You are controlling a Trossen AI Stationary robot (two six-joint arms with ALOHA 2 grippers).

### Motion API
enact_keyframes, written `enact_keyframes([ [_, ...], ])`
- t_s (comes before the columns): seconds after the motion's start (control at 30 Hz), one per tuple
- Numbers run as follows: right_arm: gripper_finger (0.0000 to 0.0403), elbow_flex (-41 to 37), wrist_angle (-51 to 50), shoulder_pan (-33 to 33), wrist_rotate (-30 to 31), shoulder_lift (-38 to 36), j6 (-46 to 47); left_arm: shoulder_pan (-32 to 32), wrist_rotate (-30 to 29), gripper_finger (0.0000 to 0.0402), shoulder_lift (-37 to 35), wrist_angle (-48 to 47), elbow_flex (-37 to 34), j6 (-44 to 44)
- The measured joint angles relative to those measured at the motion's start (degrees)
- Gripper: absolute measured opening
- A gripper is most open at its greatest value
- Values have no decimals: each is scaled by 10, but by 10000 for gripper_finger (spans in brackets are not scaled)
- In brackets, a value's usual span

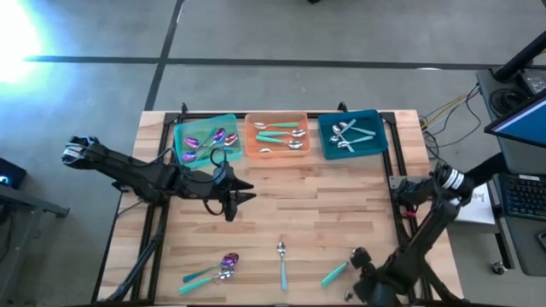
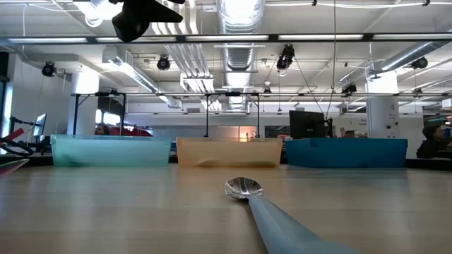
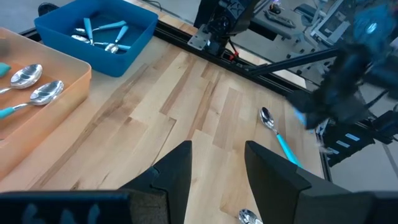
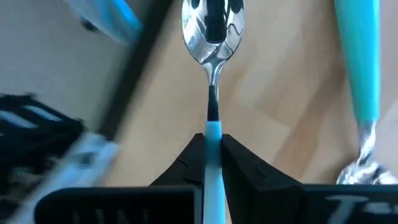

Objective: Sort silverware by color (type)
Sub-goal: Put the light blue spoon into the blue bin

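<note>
Green tray (image 1: 181, 130) holds purple-headed spoons (image 1: 207, 140); right gripper (image 4: 211, 144) pinches a teal-handled silver spoon (image 4: 211, 37); left gripper (image 3: 216, 163) spread, empty.

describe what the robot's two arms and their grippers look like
Both arms are dark, jointed links. The left arm trails a looping black cable near its wrist; the right arm has a pale band at one joint. Left gripper and right gripper have black, wedge-shaped fingers.

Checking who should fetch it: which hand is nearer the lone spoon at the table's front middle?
Right. The right hand, shut on a silver-headed teal-handled spoon, is beside the lone spoon along the front edge. The left hand hovers open, farther back toward the trays.
</note>
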Motion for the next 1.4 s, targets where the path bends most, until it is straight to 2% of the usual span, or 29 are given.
enact_keyframes([
  [0.1,19,22,-3,2,36,-20,-13,0,0,132,0,0,0,0],
  [0.3,19,60,-90,-14,256,-69,31,0,0,132,0,-1,-1,7],
  [0.37,19,71,-134,-28,305,-87,40,0,0,132,0,-1,-1,8],
  [0.5,19,90,-213,-68,391,-135,39,0,2,132,0,0,-2,9],
  [0.63,19,96,-310,-150,468,-191,39,0,2,132,0,0,-3,15],
  [0.77,18,88,-370,-290,474,-260,10,0,2,132,0,0,-3,32],
  [1.03,18,60,-335,-655,437,-340,-144,0,2,132,0,0,-3,37],
  [1.1,18,50,-304,-739,395,-342,-192,0,2,132,0,0,-3,41],
  [1.2,18,28,-247,-842,301,-338,-258,0,1,132,0,0,-3,42],
  [1.3,18,1,-180,-911,228,-323,-312,0,1,132,0,0,-3,49],
  [1.4,18,-21,-119,-951,209,-303,-359,0,-13,132,0,0,-3,55],
])
